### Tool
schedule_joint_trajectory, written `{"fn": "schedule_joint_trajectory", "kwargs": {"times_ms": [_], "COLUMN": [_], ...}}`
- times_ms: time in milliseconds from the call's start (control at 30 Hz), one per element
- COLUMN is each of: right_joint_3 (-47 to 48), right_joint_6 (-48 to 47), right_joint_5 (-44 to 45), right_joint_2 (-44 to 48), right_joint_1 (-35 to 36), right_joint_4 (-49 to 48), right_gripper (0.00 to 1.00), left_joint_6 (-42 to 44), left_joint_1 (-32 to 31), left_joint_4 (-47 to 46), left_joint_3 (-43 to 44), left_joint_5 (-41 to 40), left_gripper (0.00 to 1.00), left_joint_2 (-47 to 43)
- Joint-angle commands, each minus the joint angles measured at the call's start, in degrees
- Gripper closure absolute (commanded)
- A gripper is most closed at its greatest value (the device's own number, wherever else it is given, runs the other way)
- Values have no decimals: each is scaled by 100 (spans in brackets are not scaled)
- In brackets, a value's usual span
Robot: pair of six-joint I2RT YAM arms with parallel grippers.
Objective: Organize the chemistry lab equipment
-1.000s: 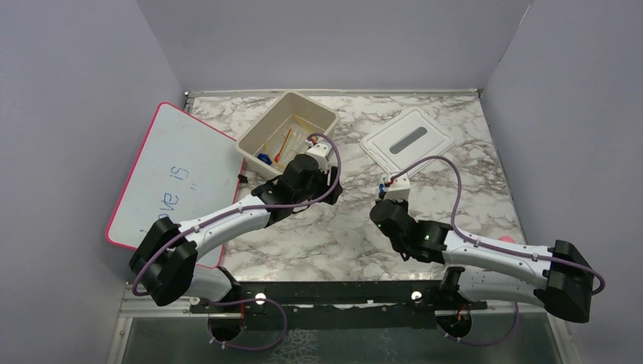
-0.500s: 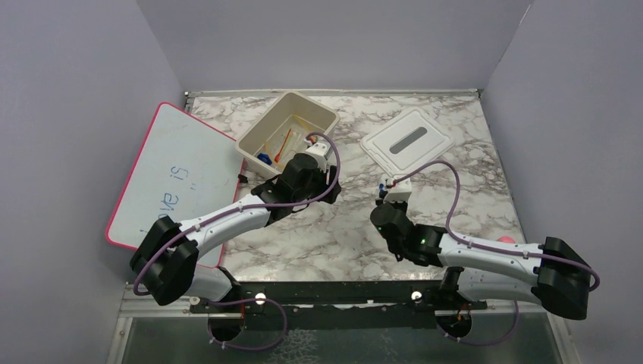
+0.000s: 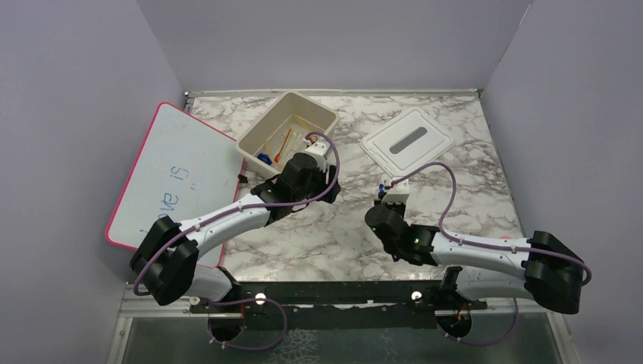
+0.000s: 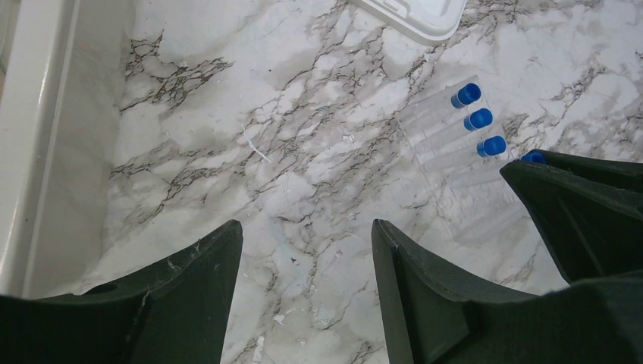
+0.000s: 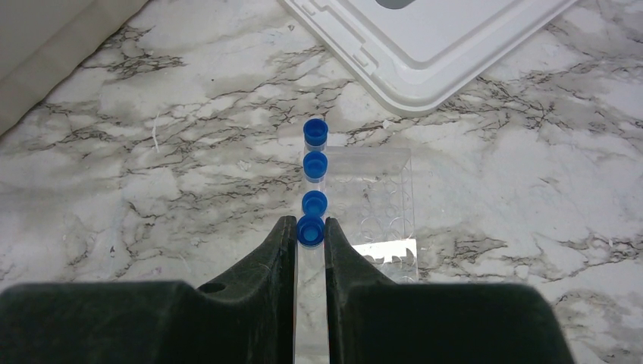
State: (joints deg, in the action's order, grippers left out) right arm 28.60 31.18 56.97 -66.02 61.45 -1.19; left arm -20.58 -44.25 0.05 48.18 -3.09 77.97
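The right arm (image 3: pixel 470 254) swings a little to the left. Its big black joint (image 3: pixel 552 280) by the table's right edge now sits further left than a second ago, and the black elbow (image 3: pixel 402 235) slides left with it. The right gripper (image 3: pixel 387 189) draws slightly toward the near edge. The purple cable (image 3: pixel 449 186) looped above it now arches lower and tighter.

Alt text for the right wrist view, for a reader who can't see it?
The right hand is shut on a blue-capped clear tube, seen from above. Three more capped tubes line up ahead of it along a clear rack on the marble table, with a white lid beyond them.
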Motion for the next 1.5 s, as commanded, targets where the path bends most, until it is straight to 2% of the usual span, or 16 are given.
{"fn": "schedule_joint_trajectory", "kwargs": {"times_ms": [0, 233, 400, 467, 533, 600, 967, 1133, 1300, 1467], "right_joint_3": [-118, -24, 102, 171, 303, 461, 1316, 1591, 1959, 2397], "right_joint_6": [366, 618, 917, 1116, 1287, 1394, 1340, 1148, 1024, 709], "right_joint_5": [281, 176, 230, 244, 214, 166, -409, -1234, -2376, -3412], "right_joint_2": [-118, -354, -507, -557, -586, -561, 295, 511, 305, -299], "right_joint_1": [34, 34, 25, 25, 25, 20, -170, -784, -1968, -3286], "right_joint_4": [70, 108, 572, 796, 1039, 1297, 2279, 2279, 2283, 2269], "right_gripper": [85, 77, 72, 66, 55, 49, 34, 35, 39, 45], "left_joint_6": [-52, -54, -52, -52, -52, -52, -131, -131, -148, -153], "left_joint_1": [29, 30, 30, 30, 30, 30, 61, 107, 142, 147], "left_joint_4": [-14, -14, -14, -14, -14, -14, 459, 617, 726, 820], "left_joint_3": [34, 25, 17, 18, 24, 41, 105, 77, 108, 159], "left_joint_5": [36, 28, 32, 36, 43, 54, -79, -150, -142, -98], "left_gripper": [34, 34, 34, 34, 34, 34, 34, 34, 33, 32], "left_joint_2": [42, 44, 6, 0, -7, -31, -523, -838, -1124, -1308]}}
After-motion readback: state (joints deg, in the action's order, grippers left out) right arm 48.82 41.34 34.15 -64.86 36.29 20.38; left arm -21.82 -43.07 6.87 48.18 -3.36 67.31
